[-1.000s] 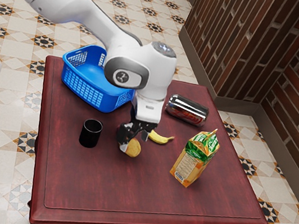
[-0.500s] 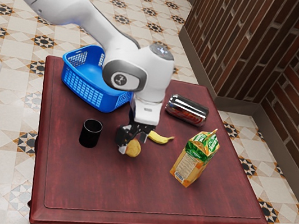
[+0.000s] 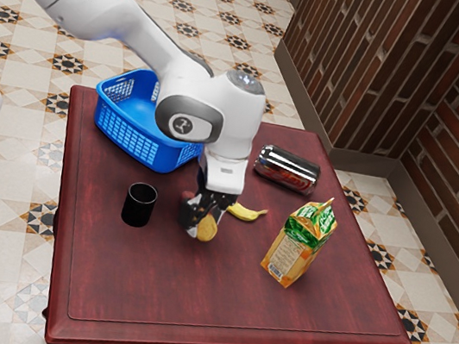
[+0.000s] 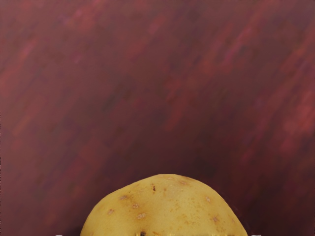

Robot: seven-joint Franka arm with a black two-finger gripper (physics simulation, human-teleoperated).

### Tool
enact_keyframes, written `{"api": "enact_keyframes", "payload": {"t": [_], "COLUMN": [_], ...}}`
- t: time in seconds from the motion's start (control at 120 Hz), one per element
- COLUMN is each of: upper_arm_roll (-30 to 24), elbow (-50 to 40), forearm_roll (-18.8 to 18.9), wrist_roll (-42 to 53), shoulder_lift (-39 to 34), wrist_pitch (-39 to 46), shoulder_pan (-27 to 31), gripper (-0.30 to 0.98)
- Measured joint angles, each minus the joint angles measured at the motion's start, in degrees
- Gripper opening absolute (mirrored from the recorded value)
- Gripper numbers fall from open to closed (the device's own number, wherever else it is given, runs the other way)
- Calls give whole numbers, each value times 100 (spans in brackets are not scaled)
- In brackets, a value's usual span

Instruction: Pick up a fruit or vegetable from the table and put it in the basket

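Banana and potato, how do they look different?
The banana is thin and curved, but the potato is fat and rounded. The banana is bright yellow, while the potato is a duller, browner yellow. The banana ends in a narrow dark tip; the potato has little brown marks on its skin. Both are yellowish foods.

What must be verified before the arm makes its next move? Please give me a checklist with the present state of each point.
1. End effector is at the potato: ok.
2. Grip on the potato is secure: cannot tell.
3. Potato is inside the blue basket: not ok, it is outside.
4. Basket stands upright on the table: ok.
5. Black cup is upright and apart from the end effector: ok.
6. Carton is upright and apart from the potato: ok.
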Motion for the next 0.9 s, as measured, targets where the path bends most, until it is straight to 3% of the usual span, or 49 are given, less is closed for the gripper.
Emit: {"api": "enact_keyframes", "payload": {"t": [0.2,0.35,0.483,0.9], "upper_arm_roll": [-3,-3,16,1052], "elbow": [8,265,543,571], "forearm_roll": [83,214,391,995], "wrist_roll": [-184,-322,-407,-480], "shoulder_lift": [-29,-290,-811,-1540], "wrist_pitch": [44,62,-122,-1195], "shoulder_pan": [-14,-13,27,306], "gripper": [23,22,28,27]}}
